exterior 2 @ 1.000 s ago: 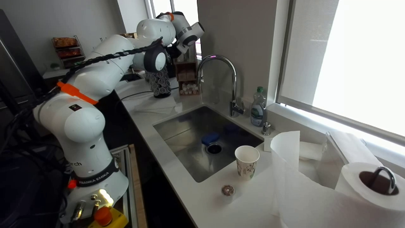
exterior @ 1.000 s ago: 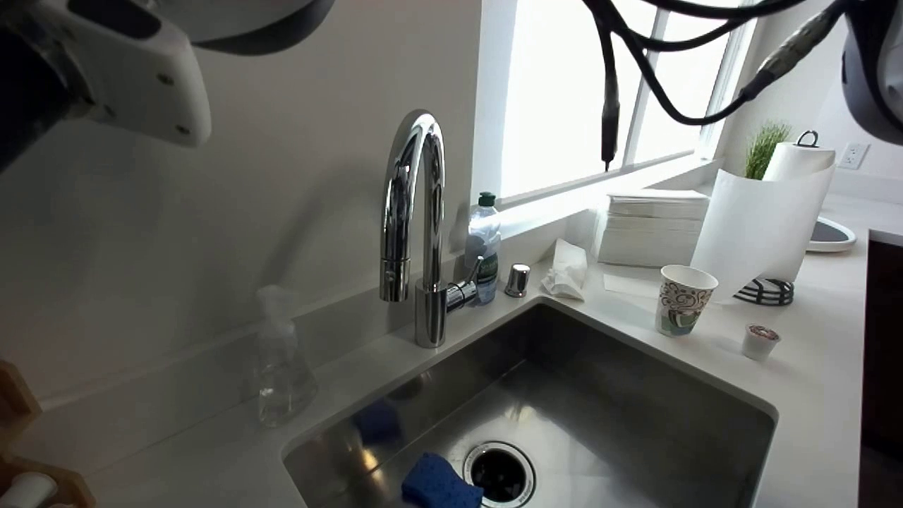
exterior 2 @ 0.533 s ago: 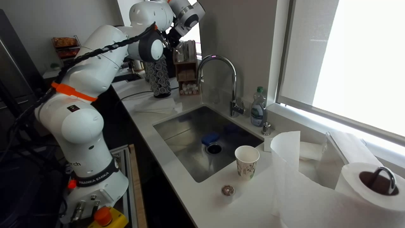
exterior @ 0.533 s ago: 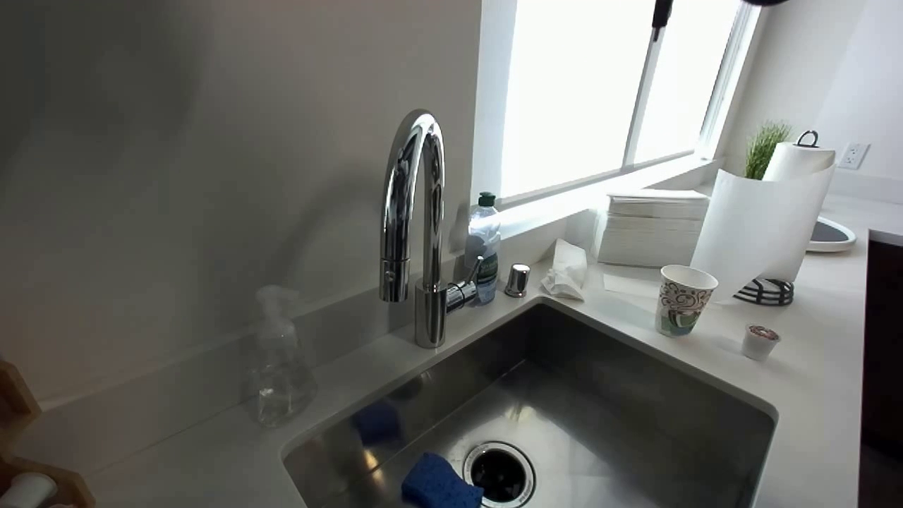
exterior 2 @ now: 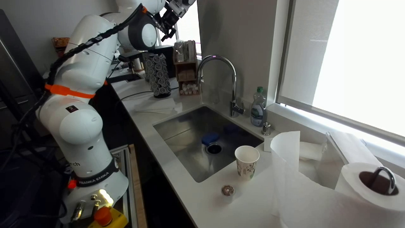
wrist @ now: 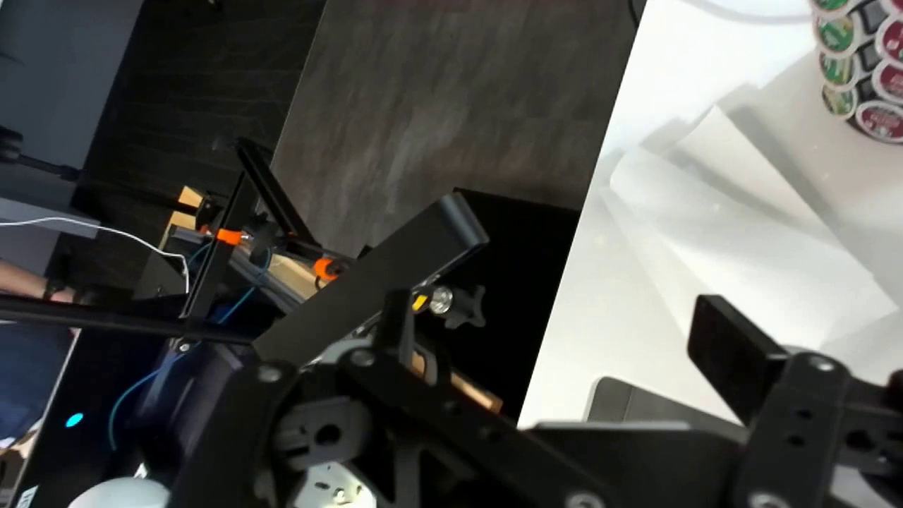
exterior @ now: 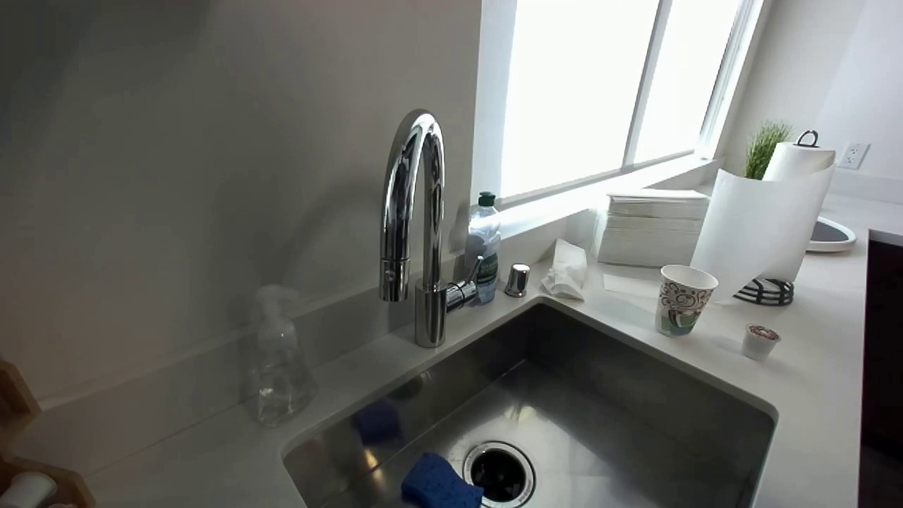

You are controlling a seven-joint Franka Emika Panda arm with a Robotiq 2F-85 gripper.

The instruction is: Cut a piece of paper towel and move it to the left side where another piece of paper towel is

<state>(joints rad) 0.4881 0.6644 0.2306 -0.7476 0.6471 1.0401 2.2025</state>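
Note:
White pieces of paper towel [wrist: 748,233] lie flat and overlapping on the counter at the left of the sink; they also show in an exterior view [exterior 2: 155,107]. High above that counter, my gripper [exterior 2: 168,35] stands open and apart from them. Between its wide-spread fingers in the wrist view, the gripper [wrist: 564,335] has only the counter edge and dark floor behind it. Across the sink stands the paper towel roll [exterior 2: 345,177] on its stand, with a loose sheet [exterior: 755,219] hanging out from it toward the sink.
Near the flat sheets stand a capsule tower [exterior 2: 159,76] and a wooden shelf [exterior 2: 186,71]. The faucet [exterior 2: 234,82] rises over the sink [exterior 2: 177,148]. A paper cup [exterior 2: 246,161], a small pod [exterior 2: 227,190] and a soap bottle [exterior 2: 258,107] stand around the basin.
The arm has lifted up and away from the counter, carrying the open gripper higher. Its links and cables have left an exterior view. The flat sheets and the roll look unchanged.

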